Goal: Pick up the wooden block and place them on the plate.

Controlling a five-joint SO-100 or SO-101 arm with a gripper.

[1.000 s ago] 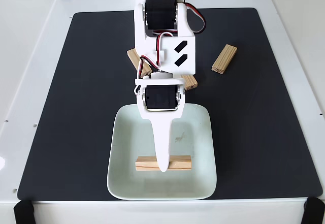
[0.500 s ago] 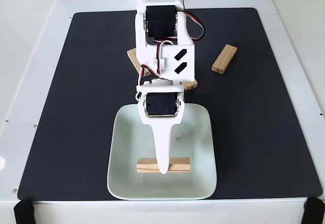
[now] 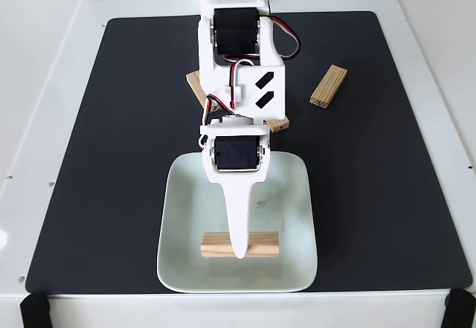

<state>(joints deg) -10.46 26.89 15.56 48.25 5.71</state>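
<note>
Over the plate (image 3: 297,194), near its front edge in the fixed view, my end effector (image 3: 239,248) points down across the middle of one block (image 3: 260,244), which lies crosswise on the glaze. From this camera my finger covers the contact, so I cannot tell whether I am clamped on the block, just resting on it, or already parted from it; the jaw gap is hidden too.

That uncertainty is my main risk. If I lift while the wood is pinched or stuck to a pad, I judge it would ride up with me and drop, perhaps bouncing off the glossy surface and over the rim onto the black mat (image 3: 111,157). The block sits fairly close to the front rim, so a sideways drag on the way out could slide it that way; the plate looks slick, and it could itself shift on the mat if I press or pull.

Three more blocks wait on the mat. One (image 3: 329,86) lies well apart to the right in this view, easy to reach. Two others (image 3: 195,84) (image 3: 279,123) poke out from under my arm, close to the plate's back rim. Swinging back low, I could knock them askew or push one against the plate, making a clean grasp harder.
</note>
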